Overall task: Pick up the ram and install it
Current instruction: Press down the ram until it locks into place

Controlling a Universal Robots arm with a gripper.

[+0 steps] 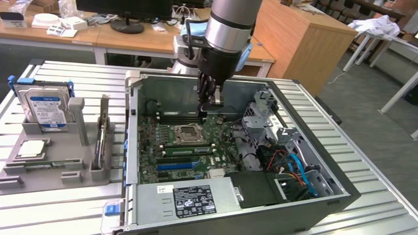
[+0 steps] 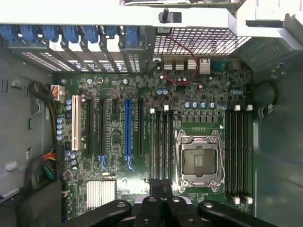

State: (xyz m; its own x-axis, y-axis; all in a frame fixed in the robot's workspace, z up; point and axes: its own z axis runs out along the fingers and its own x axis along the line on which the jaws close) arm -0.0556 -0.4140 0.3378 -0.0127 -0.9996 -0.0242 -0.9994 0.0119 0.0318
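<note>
Pincer closed – over motherboard, drive cage beside.

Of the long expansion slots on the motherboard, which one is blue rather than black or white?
The blue slot stands between black slots, with the white slot further off at the row's end.

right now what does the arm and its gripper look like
The arm is a thick cylinder, silver-grey metal with a darker grey upper section and light blue caps at its joints. Below it sits a black wrist section. The gripper is black, with slim jointed linkage fingers fastened by round bolts. A thin black cable runs alongside the wrist.
</note>
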